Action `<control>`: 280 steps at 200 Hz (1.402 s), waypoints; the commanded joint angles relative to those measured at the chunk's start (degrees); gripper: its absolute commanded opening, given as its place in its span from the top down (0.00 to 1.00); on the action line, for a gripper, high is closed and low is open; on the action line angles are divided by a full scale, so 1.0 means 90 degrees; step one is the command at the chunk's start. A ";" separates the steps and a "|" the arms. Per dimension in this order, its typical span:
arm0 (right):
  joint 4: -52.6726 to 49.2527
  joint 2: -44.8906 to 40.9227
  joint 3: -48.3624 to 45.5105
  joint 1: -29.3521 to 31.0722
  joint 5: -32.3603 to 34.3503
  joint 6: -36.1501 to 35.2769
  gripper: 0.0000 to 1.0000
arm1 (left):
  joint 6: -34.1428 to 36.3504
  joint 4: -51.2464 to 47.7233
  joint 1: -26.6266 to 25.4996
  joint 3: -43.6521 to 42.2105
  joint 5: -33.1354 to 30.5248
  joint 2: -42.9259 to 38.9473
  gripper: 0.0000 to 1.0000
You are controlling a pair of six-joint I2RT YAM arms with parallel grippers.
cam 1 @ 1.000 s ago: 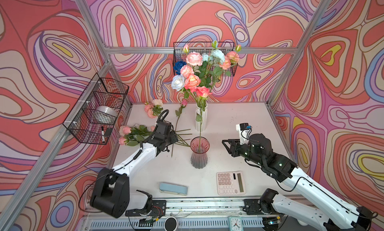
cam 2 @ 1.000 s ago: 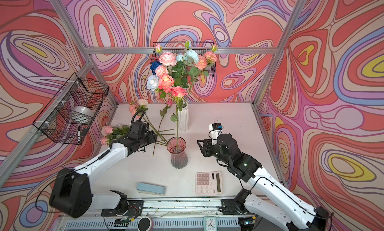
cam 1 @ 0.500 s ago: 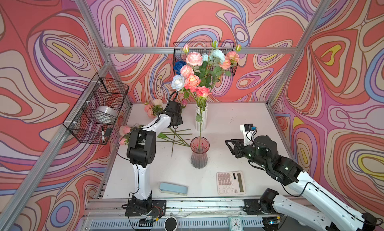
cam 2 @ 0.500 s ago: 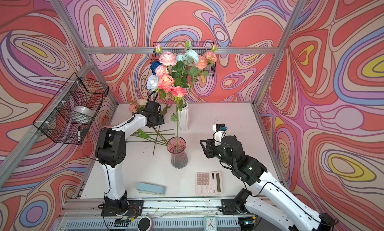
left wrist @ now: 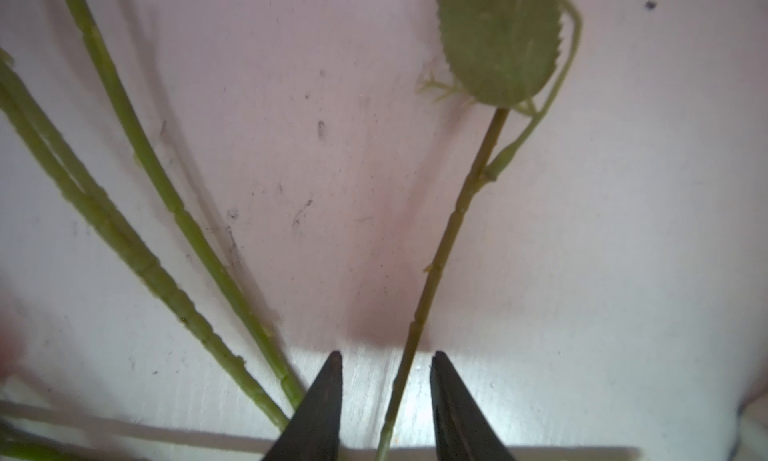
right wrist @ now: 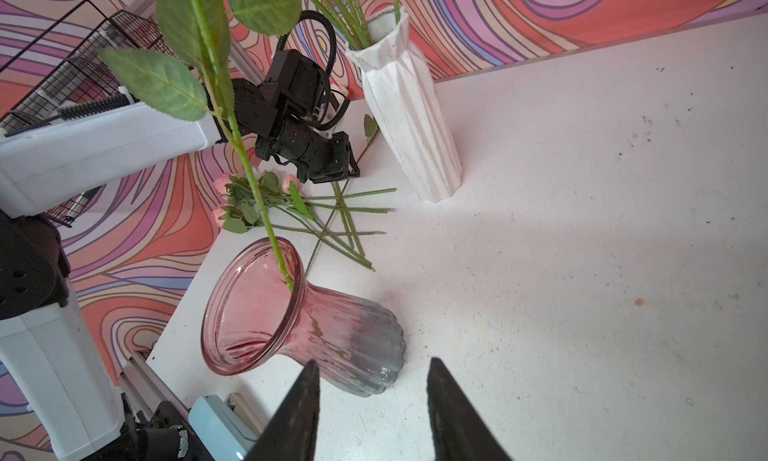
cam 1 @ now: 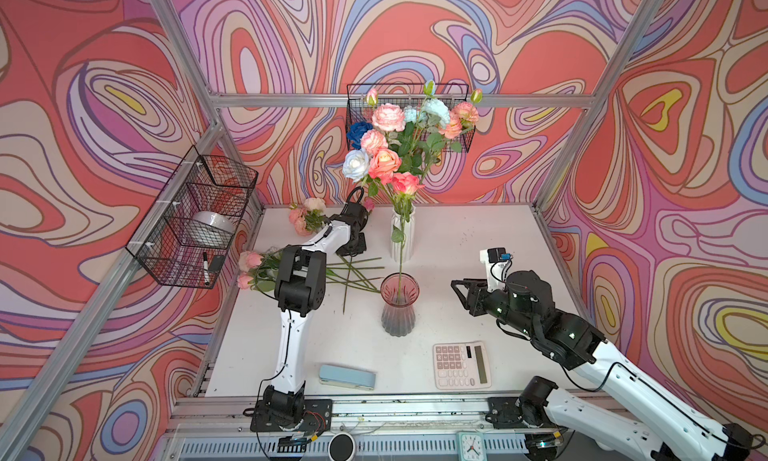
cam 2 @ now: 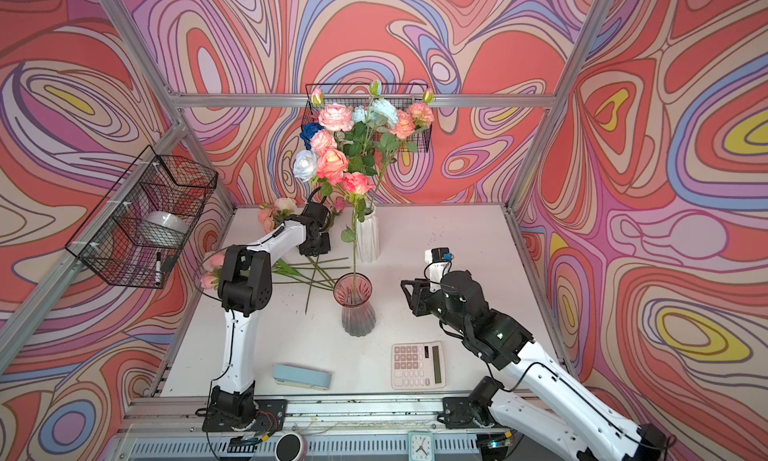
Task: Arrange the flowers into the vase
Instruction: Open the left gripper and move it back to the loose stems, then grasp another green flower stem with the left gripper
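We are finding the left gripper (cam 1: 353, 252) down on the white surface (cam 1: 465, 238) just beside the white vase (cam 1: 402, 239). That is well away from its place a second ago, when the arm was lying stretched out low toward the loose flowers (cam 1: 266, 268) at the left. The elbow is now standing tall and the forearm is reaching over those flowers toward the back, much as it was half a second ago. In the left wrist view the left gripper (left wrist: 384, 361) is straddling one thin green stem (left wrist: 441, 247). Its jaws are standing apart with a gap on either side, so they are not pinching it, and three more stems (left wrist: 137, 247) are lying off to one side. The right gripper (cam 1: 459, 295) is hanging in nearly the same spot as before, to the right of the pink glass vase (cam 1: 399, 309) and clear of it. Its jaws are part spread and holding nothing. One rose (cam 1: 405, 183) is standing in that vase, the big bunch (cam 1: 390, 147) is filling the white vase, and the loose flowers are lying where they were, their stems crossing between the left arm and the pink glass vase.
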 commanded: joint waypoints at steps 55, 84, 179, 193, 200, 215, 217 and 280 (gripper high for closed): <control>-0.0041 -0.0032 0.0093 0.0019 0.0122 -0.0062 0.57 | 0.0175 -0.0199 0.0033 -0.0107 -0.0392 -0.0219 0.90; -0.0071 -0.0091 0.0103 0.0025 0.0161 -0.0062 0.57 | 0.0264 0.0034 0.0034 -0.0298 -0.0572 -0.0738 0.99; -0.0116 -0.0130 0.0143 0.0025 0.0215 -0.0034 0.57 | -0.0125 0.0547 -0.0003 -0.1982 -0.0832 -0.3233 1.00; -0.0132 -0.0135 0.0142 0.0022 0.0217 -0.0014 0.56 | -0.0146 0.0578 -0.0020 -0.2262 -0.0963 -0.3484 1.00; -0.0124 -0.0140 0.0152 0.0022 0.0221 -0.0006 0.56 | -0.0154 0.0574 -0.0017 -0.2366 -0.1029 -0.3551 1.00; -0.0132 -0.0142 0.0157 0.0025 0.0219 0.0011 0.56 | -0.0156 0.0776 -0.0018 -0.2659 -0.1208 -0.3686 1.00; -0.0127 -0.0141 0.0163 0.0025 0.0212 0.0015 0.56 | -0.0149 0.0856 -0.0022 -0.2724 -0.1223 -0.3713 1.00; -0.0185 -0.0117 0.0263 0.0018 0.0205 0.0131 0.56 | 0.0251 0.4248 -0.0559 -0.4987 -0.1975 -0.5724 1.00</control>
